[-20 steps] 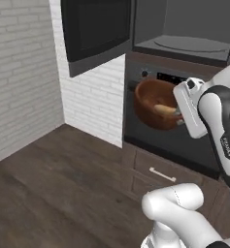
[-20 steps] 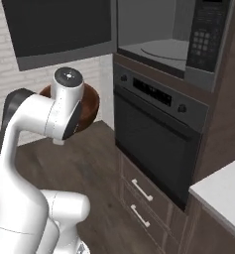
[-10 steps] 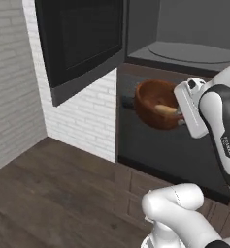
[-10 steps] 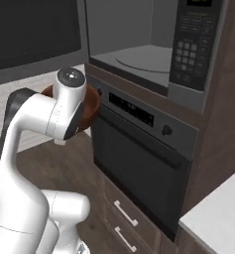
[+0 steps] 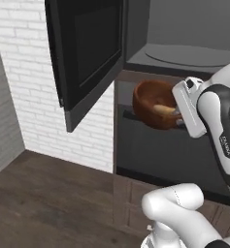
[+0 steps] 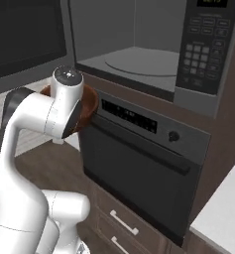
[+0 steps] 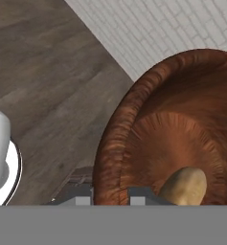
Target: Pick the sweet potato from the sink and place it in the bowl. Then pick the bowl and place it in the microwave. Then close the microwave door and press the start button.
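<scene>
Holding bowl [image 5: 154, 103] aloft before oven [image 6: 139, 168], below open microwave [image 6: 139, 59] | hand view: end effector [image 7: 110, 195] fingers straddle bowl rim, gripping it; sweet potato [image 7: 184, 185] inside | left base view: microwave door [image 5: 87, 53] swung open

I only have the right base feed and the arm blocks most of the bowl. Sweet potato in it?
Observer: Yes. The hand view shows the sweet potato lying on the floor of the bowl.
Operator: Grip on the rim?
Observer: The gripper is closed on the bowl's rim, one fingertip outside the wall and one inside.
Operator: Door clear?
Observer: In the left base view the microwave door stands swung wide open to the left, apart from the bowl.
</scene>
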